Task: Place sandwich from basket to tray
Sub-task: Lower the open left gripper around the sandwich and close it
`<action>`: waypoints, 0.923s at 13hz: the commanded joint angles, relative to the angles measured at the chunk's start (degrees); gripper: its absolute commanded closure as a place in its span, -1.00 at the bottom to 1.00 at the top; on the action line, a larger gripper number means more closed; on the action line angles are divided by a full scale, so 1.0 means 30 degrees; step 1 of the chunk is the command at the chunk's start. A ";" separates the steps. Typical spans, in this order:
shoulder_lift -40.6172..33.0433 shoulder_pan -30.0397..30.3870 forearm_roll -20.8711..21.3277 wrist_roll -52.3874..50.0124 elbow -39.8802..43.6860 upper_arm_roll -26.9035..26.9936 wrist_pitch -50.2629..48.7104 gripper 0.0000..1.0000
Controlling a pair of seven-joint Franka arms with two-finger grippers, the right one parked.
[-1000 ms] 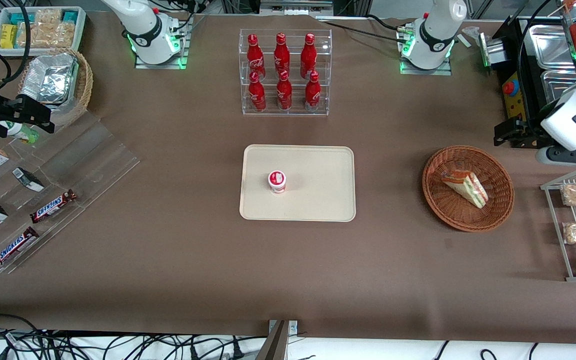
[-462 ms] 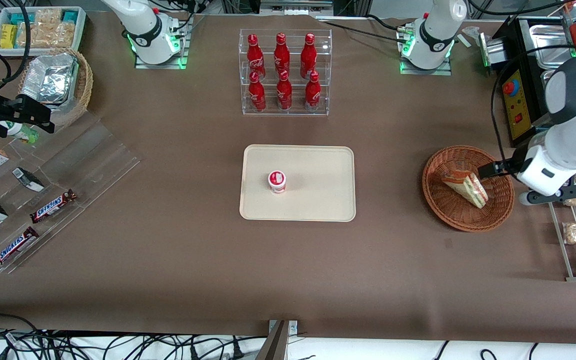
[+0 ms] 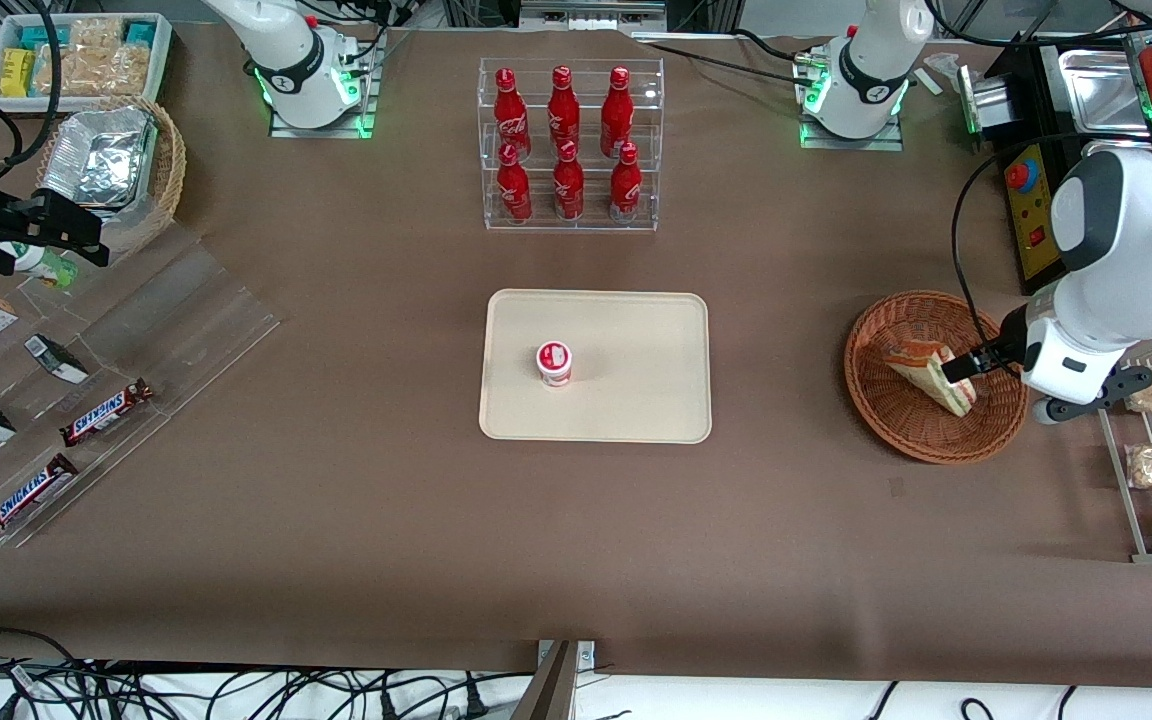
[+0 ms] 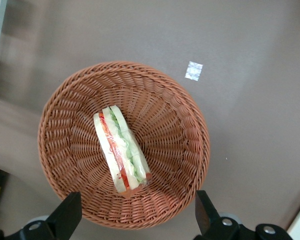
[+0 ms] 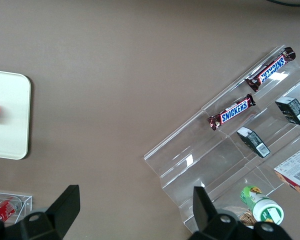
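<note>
Hand (image 4: 135, 220) (spread) above sandwich (image 4: 121, 150)

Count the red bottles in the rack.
6, all upright in the clear rack: three on the upper tier, three on the lower tier, nearer the camera. None seems hidden. The gripper hovers open above the sandwich.

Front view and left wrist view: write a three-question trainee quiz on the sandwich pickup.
1. True or false: the sandwich lies in the basket.
2. What already stands on the tray? A) a bottle B) a small red-lidded cup C) nothing
3. Fill in: the end effector is above the basket with its fingers ____.

Key: 1 true; 2 B; 3 open.
</note>
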 commanded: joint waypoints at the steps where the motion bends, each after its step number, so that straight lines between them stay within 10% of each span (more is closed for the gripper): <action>1: -0.0627 0.0188 0.0389 -0.1903 -0.1604 -0.0056 0.1215 -1.00; 12: 0.0778 0.0893 0.1707 -0.7004 -0.5589 -0.0261 0.8245 -1.00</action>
